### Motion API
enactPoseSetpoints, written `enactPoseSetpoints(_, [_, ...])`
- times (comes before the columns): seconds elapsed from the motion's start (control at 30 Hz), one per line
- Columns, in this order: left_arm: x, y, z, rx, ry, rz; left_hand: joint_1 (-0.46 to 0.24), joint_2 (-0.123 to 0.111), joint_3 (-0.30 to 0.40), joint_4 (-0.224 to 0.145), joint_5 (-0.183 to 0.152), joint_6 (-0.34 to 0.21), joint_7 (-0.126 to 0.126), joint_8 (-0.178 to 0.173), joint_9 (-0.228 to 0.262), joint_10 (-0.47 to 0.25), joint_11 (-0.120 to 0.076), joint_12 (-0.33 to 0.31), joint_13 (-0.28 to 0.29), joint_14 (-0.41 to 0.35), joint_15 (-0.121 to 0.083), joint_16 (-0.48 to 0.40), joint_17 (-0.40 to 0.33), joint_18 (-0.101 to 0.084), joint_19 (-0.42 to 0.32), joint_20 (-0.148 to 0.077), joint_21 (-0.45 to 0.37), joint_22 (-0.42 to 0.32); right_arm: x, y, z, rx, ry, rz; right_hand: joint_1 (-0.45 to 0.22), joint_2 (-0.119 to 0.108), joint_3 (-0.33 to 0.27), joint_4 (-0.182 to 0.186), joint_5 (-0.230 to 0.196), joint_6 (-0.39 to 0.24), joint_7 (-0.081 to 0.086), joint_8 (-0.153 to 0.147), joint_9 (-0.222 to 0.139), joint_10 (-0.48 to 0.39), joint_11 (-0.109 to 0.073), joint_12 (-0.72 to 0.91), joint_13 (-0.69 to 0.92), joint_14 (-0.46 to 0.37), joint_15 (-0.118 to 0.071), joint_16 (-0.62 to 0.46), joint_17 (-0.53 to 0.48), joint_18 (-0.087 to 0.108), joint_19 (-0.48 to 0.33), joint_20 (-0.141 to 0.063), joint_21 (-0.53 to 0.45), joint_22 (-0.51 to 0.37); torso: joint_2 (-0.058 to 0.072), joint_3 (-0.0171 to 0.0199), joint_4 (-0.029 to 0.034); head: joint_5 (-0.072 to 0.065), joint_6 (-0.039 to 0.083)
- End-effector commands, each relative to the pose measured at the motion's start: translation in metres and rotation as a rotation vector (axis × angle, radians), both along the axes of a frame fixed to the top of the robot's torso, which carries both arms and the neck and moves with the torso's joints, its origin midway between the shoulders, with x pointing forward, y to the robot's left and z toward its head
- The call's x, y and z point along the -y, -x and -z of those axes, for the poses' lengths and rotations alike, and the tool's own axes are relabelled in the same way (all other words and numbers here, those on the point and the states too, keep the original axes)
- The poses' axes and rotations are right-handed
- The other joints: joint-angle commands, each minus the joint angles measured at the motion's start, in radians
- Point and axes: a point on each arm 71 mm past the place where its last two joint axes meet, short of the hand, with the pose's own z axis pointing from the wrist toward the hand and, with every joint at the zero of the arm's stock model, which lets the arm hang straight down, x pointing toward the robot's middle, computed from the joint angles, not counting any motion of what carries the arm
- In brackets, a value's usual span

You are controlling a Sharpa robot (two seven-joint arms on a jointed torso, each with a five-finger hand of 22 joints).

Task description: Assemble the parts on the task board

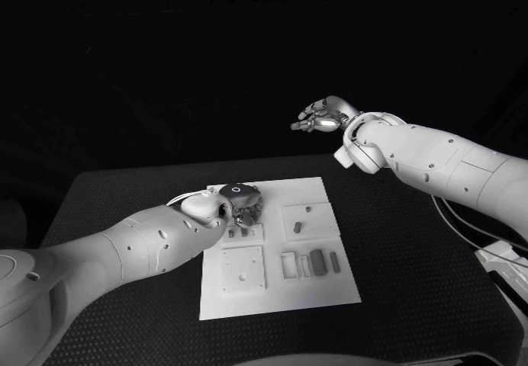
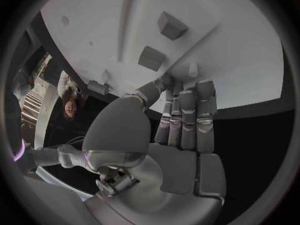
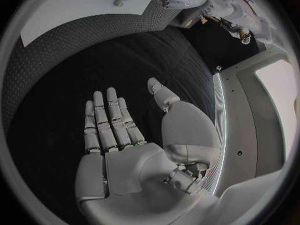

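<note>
On the far left part of the task board [image 1: 275,297], the left hand [image 1: 233,202] reaches down with its fingers [image 2: 187,115] held straight and close together, their tips touching the white plate beside two small blocks [image 2: 152,58]; no part sits in its grasp. Further right, grey parts [image 1: 317,261] lie loose beside the near recesses, so most assembly looks undone. Well right and beyond the bench [image 1: 418,252], the right hand [image 3: 134,135] is held partly open, fingers close together, holding nothing.

A robotics lab, by its look; a black table [image 1: 418,259] carries a white task board [image 1: 330,293]; dark backdrop behind.
</note>
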Motion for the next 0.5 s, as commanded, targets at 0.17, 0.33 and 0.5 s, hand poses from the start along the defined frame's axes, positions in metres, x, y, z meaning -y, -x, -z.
enactPoseSetpoints(0.17, [-0.003,0.000,-0.003,0.003,0.086,-0.026,0.005,0.003,0.005,0.002,-0.001,0.014,-0.003,0.010,0.003,0.017,0.000,0.003,0.006,0.009,-0.003,0.004,-0.004,0.107,0.012,-0.004,0.004,0.019,0.000,0.000,0.000,0.001,0.001,-0.014,0.008,0.001,-0.006,0.001,0.002,-0.008,0.067,0.004,-0.001,0.001,0.007,-0.003,-0.002,-0.003,0.001,-0.006,-0.001,-0.010,0.006,-0.001,-0.005,0.002,-0.001,0.0007,0.0011,0.002,0.003])
enactPoseSetpoints(0.33, [-0.010,-0.001,-0.006,-0.014,0.125,-0.055,-0.003,0.005,0.003,0.006,-0.002,0.019,-0.003,0.012,0.004,0.023,-0.001,0.001,0.009,0.011,-0.004,0.002,-0.007,0.105,0.013,-0.006,0.003,0.019,0.000,0.000,0.000,0.001,0.001,-0.014,0.009,0.001,-0.006,0.001,0.002,-0.008,0.067,0.004,-0.001,0.001,0.007,-0.003,-0.002,-0.003,0.001,-0.006,-0.002,-0.010,0.006,-0.002,-0.006,0.002,-0.001,0.0012,0.0001,0.004,0.006])
enactPoseSetpoints(0.5, [-0.010,-0.003,-0.014,-0.012,0.177,-0.072,-0.006,0.006,0.002,0.007,-0.002,0.021,-0.003,0.012,0.004,0.025,-0.002,0.000,0.011,0.012,-0.005,0.002,-0.008,0.105,0.015,-0.007,0.003,0.019,0.002,0.000,0.000,0.001,0.001,-0.012,0.009,0.000,-0.006,0.001,0.002,-0.008,0.067,0.004,-0.001,0.001,0.007,-0.003,-0.003,-0.003,0.001,-0.006,-0.002,-0.010,0.006,-0.002,-0.006,0.002,0.000,0.0009,0.0002,0.005,0.008])
